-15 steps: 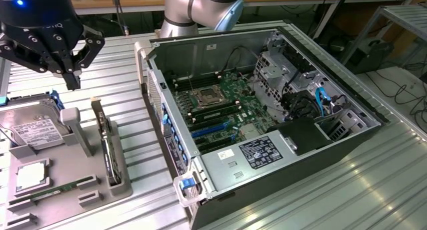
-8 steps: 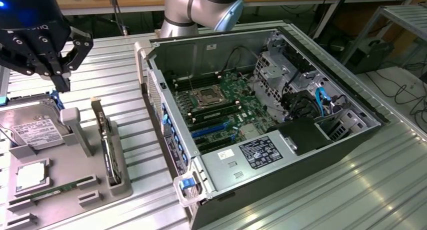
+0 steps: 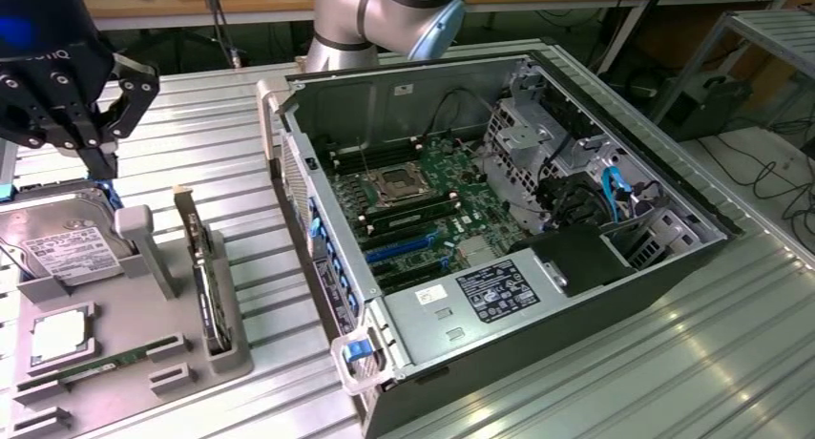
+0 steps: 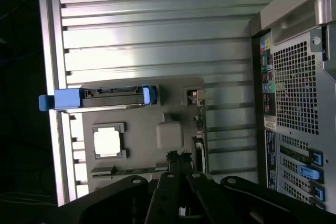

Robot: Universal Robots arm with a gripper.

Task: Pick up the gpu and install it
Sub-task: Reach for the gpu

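Observation:
The gpu [image 3: 204, 272] is a thin card standing on edge in a slot of the grey holder tray [image 3: 140, 310] at the exterior view's left. In the wrist view the gpu [image 4: 198, 124] appears edge-on with its silver bracket end toward the tray's far side. My black gripper [image 3: 98, 157] hangs above the tray's middle, near the grey post and apart from the gpu. Its fingers are shut with nothing between them. In the wrist view the gripper [image 4: 178, 163] points down at the tray.
An open computer case [image 3: 510, 229] lies in the middle of the ribbed metal table [image 3: 713, 363], its motherboard with blue slots [image 3: 407, 243] exposed. The tray also holds a processor [image 3: 57, 334] and a memory stick [image 3: 109, 363]. In the wrist view the case's rear panel [image 4: 294, 93] stands beside the tray.

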